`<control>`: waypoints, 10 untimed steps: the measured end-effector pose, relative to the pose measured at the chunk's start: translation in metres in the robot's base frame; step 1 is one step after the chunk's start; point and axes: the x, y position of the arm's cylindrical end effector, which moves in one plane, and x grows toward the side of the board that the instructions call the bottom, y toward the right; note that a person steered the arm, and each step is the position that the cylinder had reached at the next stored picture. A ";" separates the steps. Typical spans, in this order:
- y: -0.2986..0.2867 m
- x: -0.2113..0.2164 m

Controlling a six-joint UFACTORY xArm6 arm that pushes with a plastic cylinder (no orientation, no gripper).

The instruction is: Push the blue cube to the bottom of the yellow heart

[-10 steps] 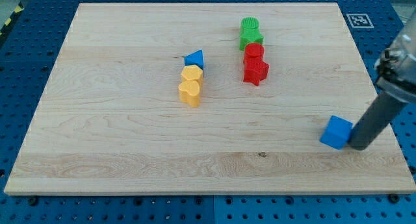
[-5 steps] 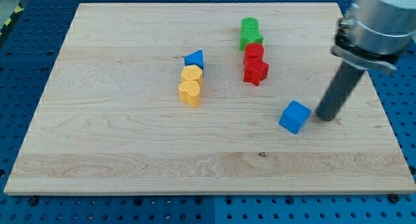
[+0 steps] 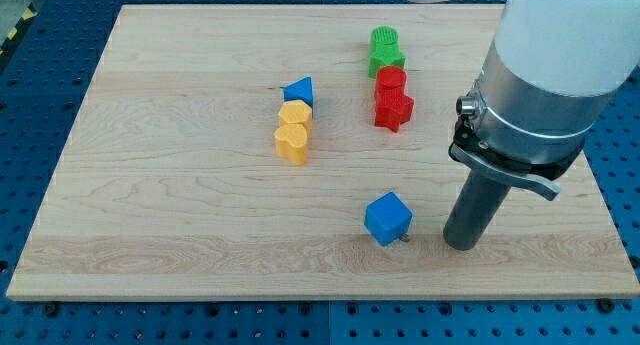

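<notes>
The blue cube [image 3: 388,219] lies low on the wooden board [image 3: 180,215], right of centre. My tip [image 3: 460,244] is on the board to the cube's right and slightly lower, a short gap away, not touching it. The yellow heart [image 3: 292,143] lies up and to the left of the cube, at the lower end of a short column with a yellow hexagon-like block [image 3: 295,113] touching it above and a blue triangle [image 3: 299,90] above that.
A second column stands to the right of the yellow blocks: a green cylinder [image 3: 384,38], a green star [image 3: 386,59], a red cylinder [image 3: 391,82] and a red star [image 3: 393,110]. The arm's wide grey body [image 3: 545,75] hangs over the board's right side.
The blue cube has slid left from near the board's right edge to right of centre. My tip has followed it leftward and now stands a little apart from it.
</notes>
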 end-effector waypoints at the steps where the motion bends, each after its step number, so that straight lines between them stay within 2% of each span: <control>1: -0.026 -0.004; 3: -0.099 -0.027; 5: -0.145 -0.011; 8: -0.217 -0.010; 10: -0.174 -0.010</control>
